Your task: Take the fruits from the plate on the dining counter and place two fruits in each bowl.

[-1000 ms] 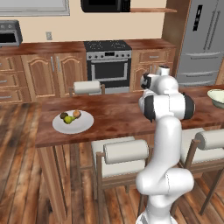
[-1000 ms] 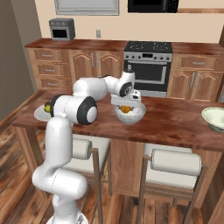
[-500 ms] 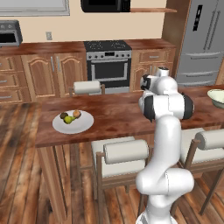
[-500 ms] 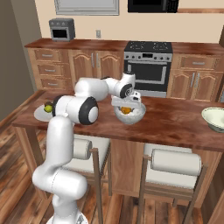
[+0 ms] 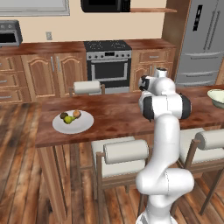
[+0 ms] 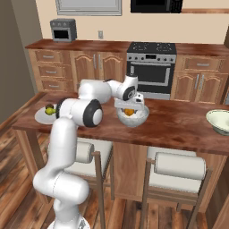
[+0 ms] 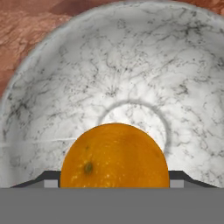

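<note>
My claw (image 6: 129, 110) hangs right over the near bowl (image 6: 139, 118), jaws clenched on the orange (image 7: 114, 156), which sits between my fingertips above the bowl's pale floor. Off at nine o'clock along the dining counter (image 6: 179, 123), the plate (image 5: 83, 125) carries three fruits. The second bowl (image 6: 218, 120) waits at three o'clock.

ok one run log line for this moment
gripper: shut on orange | over bowl | plate: three fruits left
</note>
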